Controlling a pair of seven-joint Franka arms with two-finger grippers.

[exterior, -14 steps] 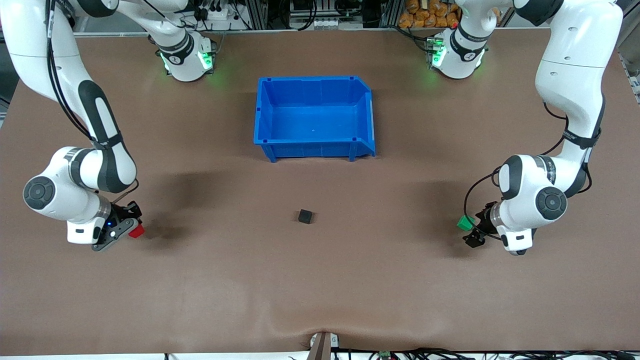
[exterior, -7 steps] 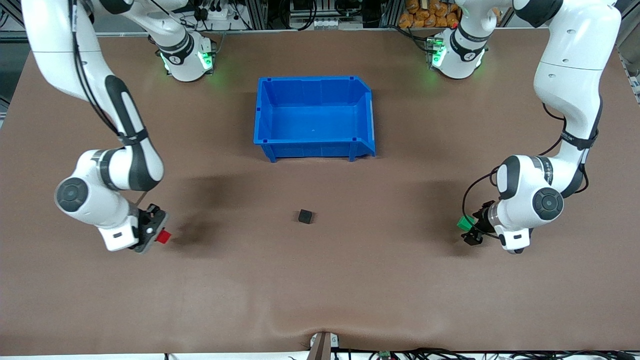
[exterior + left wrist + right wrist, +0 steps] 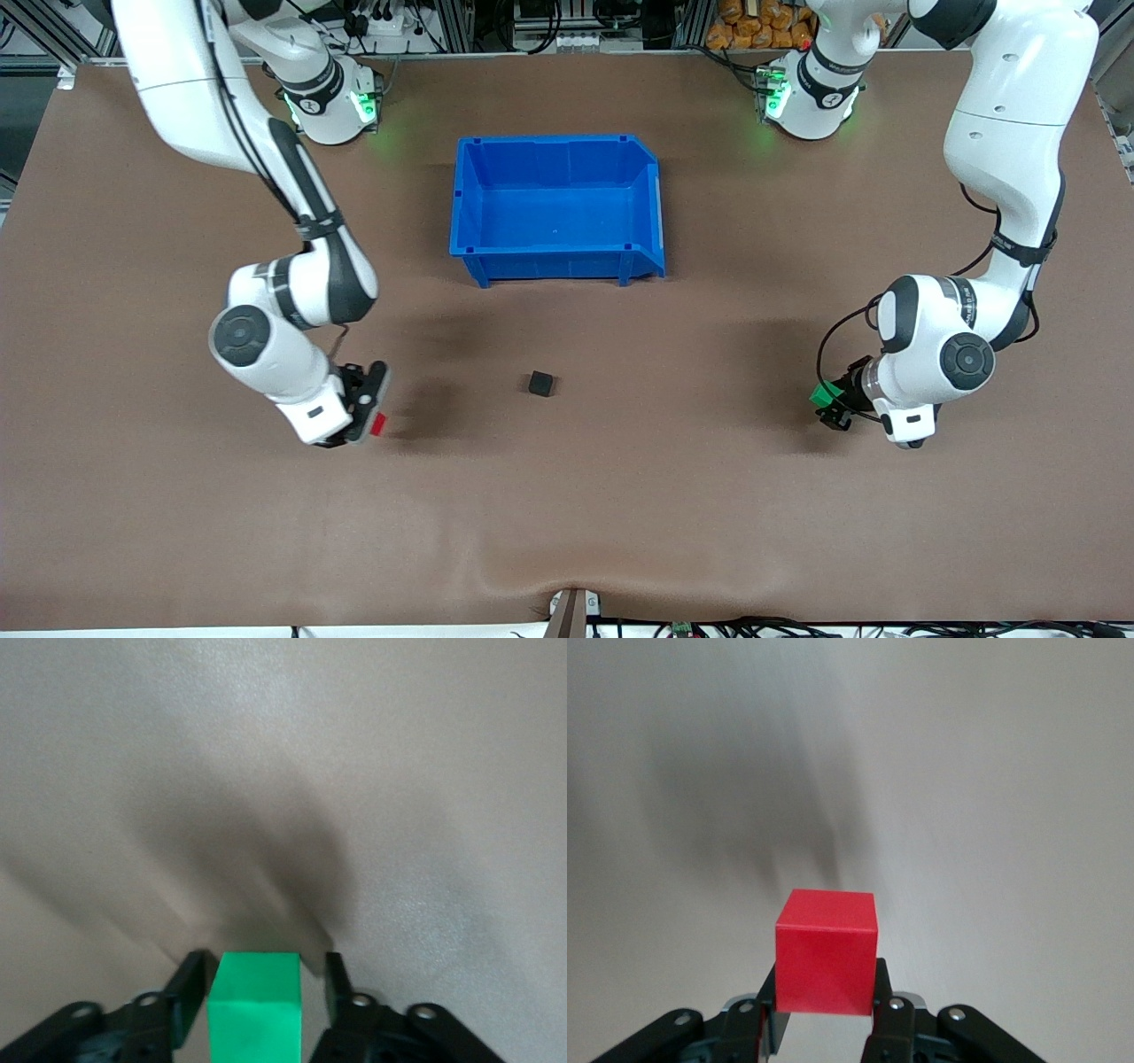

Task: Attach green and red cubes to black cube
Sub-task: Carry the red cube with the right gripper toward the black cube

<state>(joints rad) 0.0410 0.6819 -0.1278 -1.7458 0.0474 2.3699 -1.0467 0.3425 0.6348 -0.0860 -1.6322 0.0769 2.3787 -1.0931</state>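
Observation:
The black cube (image 3: 540, 383) sits alone on the brown table, nearer the front camera than the blue bin. My right gripper (image 3: 373, 415) is shut on the red cube (image 3: 378, 424) and holds it well above the table, beside the black cube toward the right arm's end. In the right wrist view the red cube (image 3: 826, 950) sits between the fingers (image 3: 764, 985). My left gripper (image 3: 831, 406) is closing on the green cube (image 3: 824, 394), low over the table toward the left arm's end. In the left wrist view the green cube (image 3: 255, 1005) sits between the fingers (image 3: 189, 988) with a gap still beside it.
An empty blue bin (image 3: 556, 257) stands mid-table, closer to the robot bases than the black cube. The brown table cover has a wrinkle near the front edge (image 3: 532, 580). Bare table lies between each gripper and the black cube.
My right arm has swung the red cube a long way toward the table's middle and the black cube. My left gripper with the green cube has barely shifted.

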